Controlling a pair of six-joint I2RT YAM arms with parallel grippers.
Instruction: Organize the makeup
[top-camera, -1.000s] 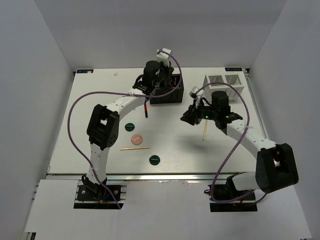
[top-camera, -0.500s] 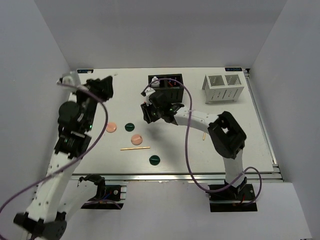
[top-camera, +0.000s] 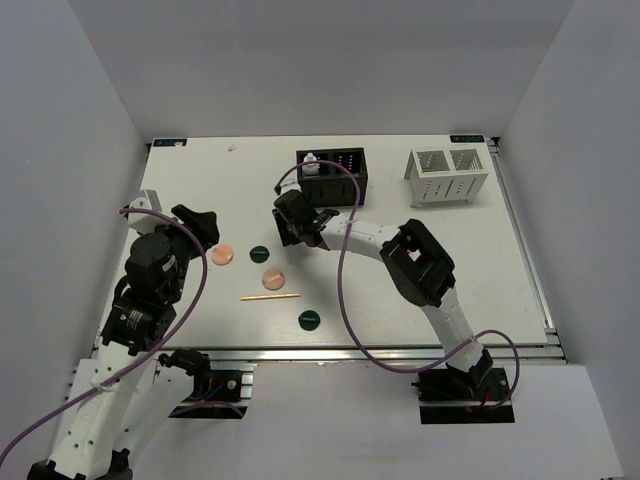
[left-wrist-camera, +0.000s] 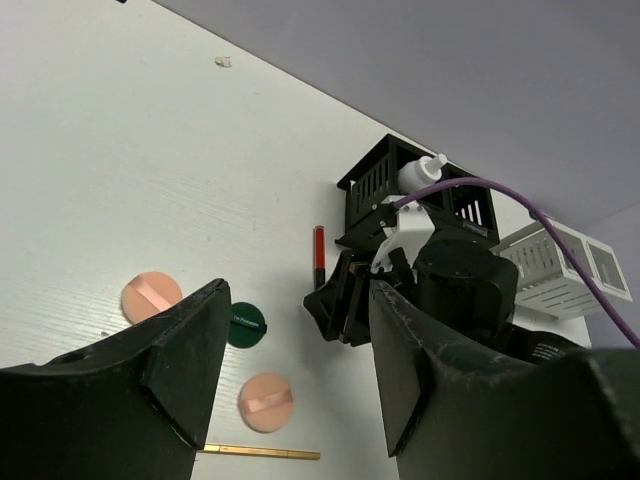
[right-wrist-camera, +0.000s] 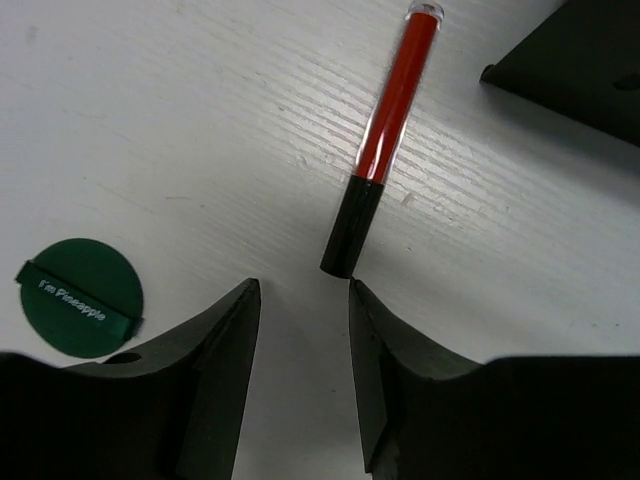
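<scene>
White surface bears a red pencil lying free just ahead of the right tool, spread and empty, a green disc at its left, a black box beyond holding a white bottle, and the left tool likewise spread, empty.

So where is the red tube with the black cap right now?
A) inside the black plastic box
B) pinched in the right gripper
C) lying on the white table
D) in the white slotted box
C: in the right wrist view the red tube with the black cap lies flat on the white table, just ahead of the right gripper, whose fingers stand apart with nothing between them.
</scene>
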